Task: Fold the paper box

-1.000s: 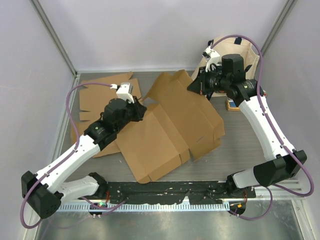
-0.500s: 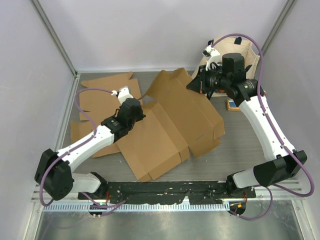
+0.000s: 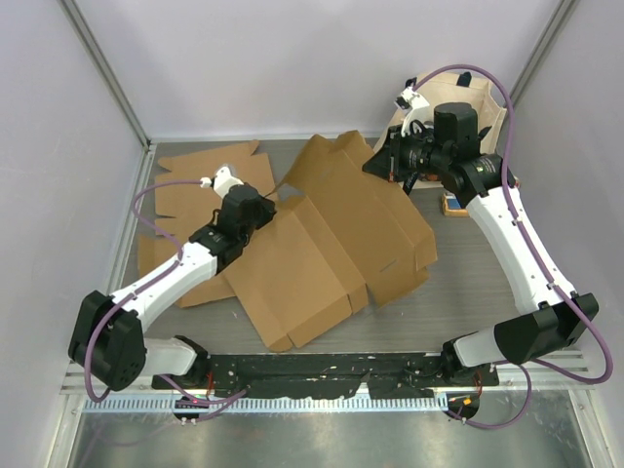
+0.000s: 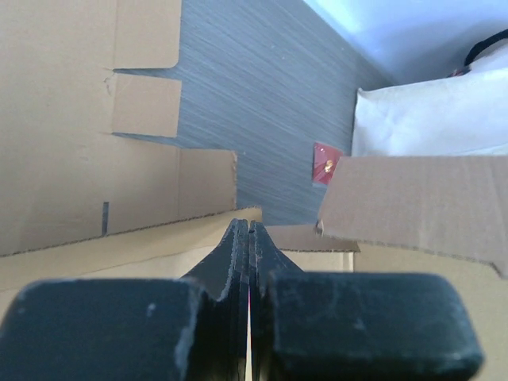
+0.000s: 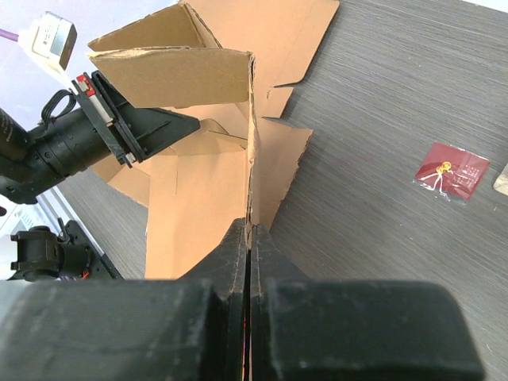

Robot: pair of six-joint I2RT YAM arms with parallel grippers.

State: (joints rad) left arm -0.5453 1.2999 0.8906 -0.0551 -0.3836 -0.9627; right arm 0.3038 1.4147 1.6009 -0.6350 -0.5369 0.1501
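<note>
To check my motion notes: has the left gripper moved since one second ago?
Yes. In the top view the left gripper has shifted slightly to the left, toward the flat cardboard sheet lying left of it.

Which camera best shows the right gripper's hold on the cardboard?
Right wrist: the right gripper is shut on the edge of the upright cardboard flap. Top external shows that gripper at the far corner of the box, the contact itself hidden. Left wrist shows cardboard, not that gripper.

No text, label or number can be read anywhere.
</note>
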